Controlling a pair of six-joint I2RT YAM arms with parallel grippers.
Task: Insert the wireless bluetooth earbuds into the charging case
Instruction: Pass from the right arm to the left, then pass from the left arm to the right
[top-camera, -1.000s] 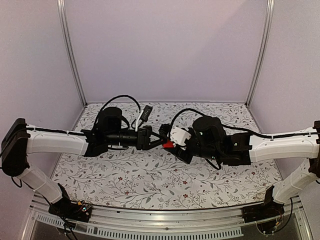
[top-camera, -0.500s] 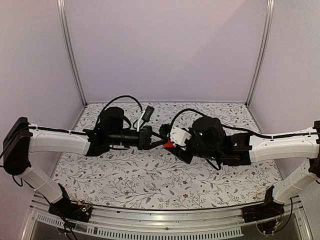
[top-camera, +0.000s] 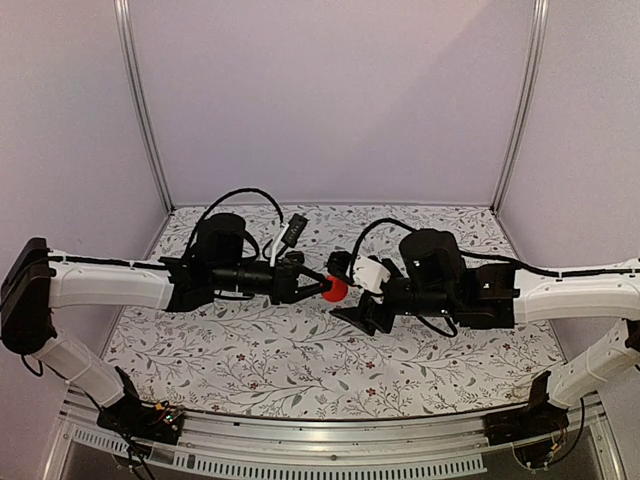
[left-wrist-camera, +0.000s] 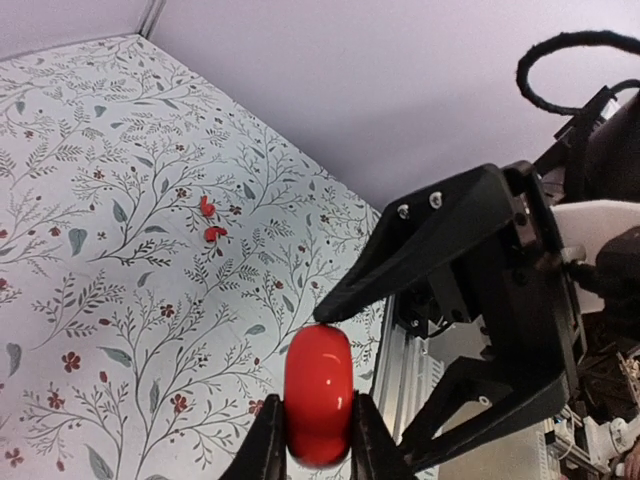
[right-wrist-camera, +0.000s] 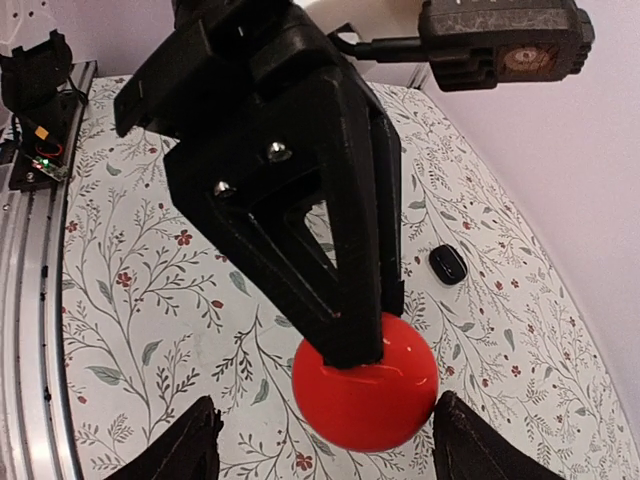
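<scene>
The charging case (top-camera: 334, 289) is a glossy red, pebble-shaped shell held in the air over the middle of the table. My left gripper (left-wrist-camera: 317, 408) is shut on its two flat sides (left-wrist-camera: 318, 385). My right gripper (right-wrist-camera: 328, 410) is open around the case (right-wrist-camera: 366, 385). One of its fingertips (left-wrist-camera: 326, 314) rests against the case's edge and the other stands well off. Two tiny red earbuds (left-wrist-camera: 210, 220) lie close together on the flowered cloth, far from both grippers.
A small black oval object (right-wrist-camera: 449, 264) lies on the cloth beyond the case. An aluminium rail (top-camera: 300, 440) runs along the table's near edge. Lilac walls close the back and both sides.
The left gripper has shut on the red case. The right gripper, which held the case before, has opened and drawn back a little to the right.
</scene>
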